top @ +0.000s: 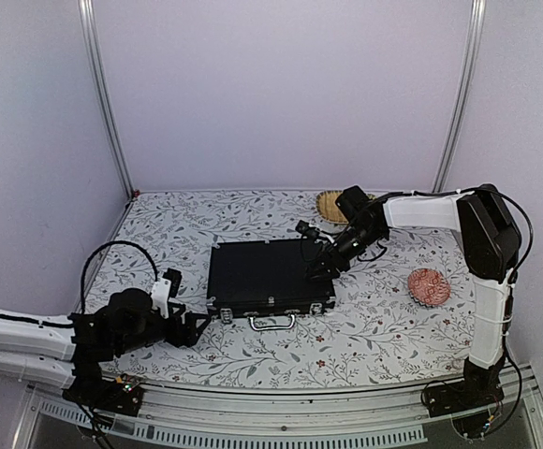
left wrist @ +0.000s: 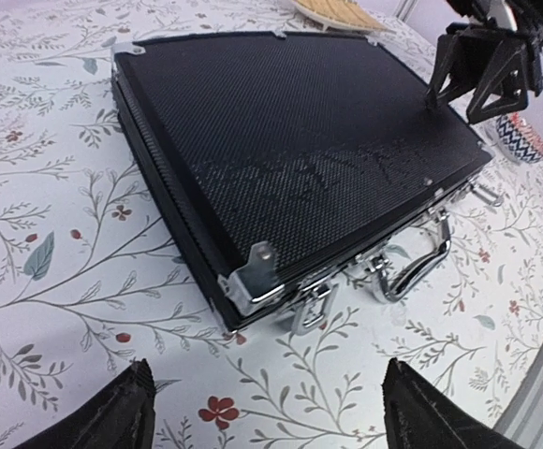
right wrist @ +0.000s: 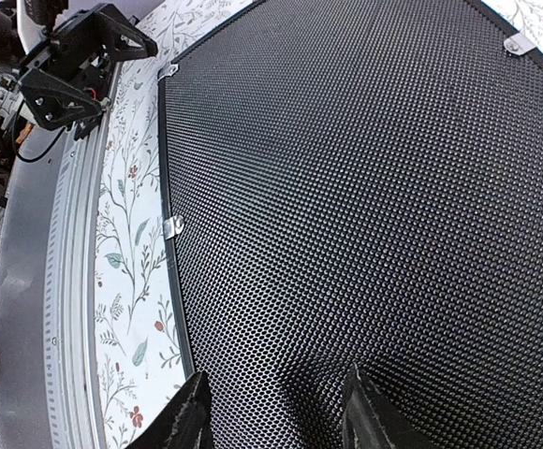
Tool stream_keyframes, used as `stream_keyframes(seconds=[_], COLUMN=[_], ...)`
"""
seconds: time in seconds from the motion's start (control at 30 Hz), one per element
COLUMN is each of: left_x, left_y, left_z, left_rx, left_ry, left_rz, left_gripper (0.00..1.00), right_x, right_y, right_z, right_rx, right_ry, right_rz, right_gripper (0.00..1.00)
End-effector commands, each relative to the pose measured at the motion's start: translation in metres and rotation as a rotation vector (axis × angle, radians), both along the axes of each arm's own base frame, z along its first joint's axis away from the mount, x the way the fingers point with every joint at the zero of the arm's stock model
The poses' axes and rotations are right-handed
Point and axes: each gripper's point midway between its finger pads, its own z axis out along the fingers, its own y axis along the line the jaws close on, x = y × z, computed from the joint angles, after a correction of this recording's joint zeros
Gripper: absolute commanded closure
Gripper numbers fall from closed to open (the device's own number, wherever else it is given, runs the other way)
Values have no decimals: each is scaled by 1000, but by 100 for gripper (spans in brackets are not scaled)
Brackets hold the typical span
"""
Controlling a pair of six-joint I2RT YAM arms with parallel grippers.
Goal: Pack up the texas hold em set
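The black briefcase (top: 262, 273) lies flat in the middle of the table with its lid down. Its metal handle (top: 273, 324) faces the near edge. Chips, cards, dice and discs are out of view. My left gripper (top: 201, 327) is open and empty, low over the cloth just off the case's near left corner. In the left wrist view (left wrist: 267, 383) it faces the corner bracket and a latch (left wrist: 314, 304) whose hasp hangs down. My right gripper (top: 316, 267) is open over the lid's right edge. In the right wrist view (right wrist: 276, 393) its fingertips stand close above the textured lid (right wrist: 365, 187).
A woven straw mat (top: 330, 204) lies behind the case at the back. A red patterned round dish (top: 429, 286) sits to the right of the case. The table's metal front rail (top: 281, 398) runs along the near edge. Floral cloth covers the table.
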Motion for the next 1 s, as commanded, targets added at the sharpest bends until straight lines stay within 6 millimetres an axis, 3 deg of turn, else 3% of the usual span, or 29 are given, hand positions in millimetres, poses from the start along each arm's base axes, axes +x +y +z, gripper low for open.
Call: stream_keyframes(seconds=[0.0, 0.27, 0.57, 0.83, 0.97], left_x=[5, 20, 33, 35, 37], left_y=[11, -5, -33, -49, -54], left_z=[-10, -12, -16, -30, -37], left_rx=[27, 123, 103, 78, 91], left_ry=[-59, -223, -307, -296, -285], left_rz=[39, -42, -214, -343, -367], left_gripper=[15, 17, 29, 56, 63], right_x=[-4, -7, -11, -13, -14], right_y=[-2, -2, -3, -3, -4], right_z=[-4, -4, -7, -15, -18], right_rx=[-4, 7, 7, -1, -5], right_ry=[13, 29, 46, 62, 72], right_rz=[6, 17, 31, 42, 45], right_gripper=[51, 51, 51, 51, 51])
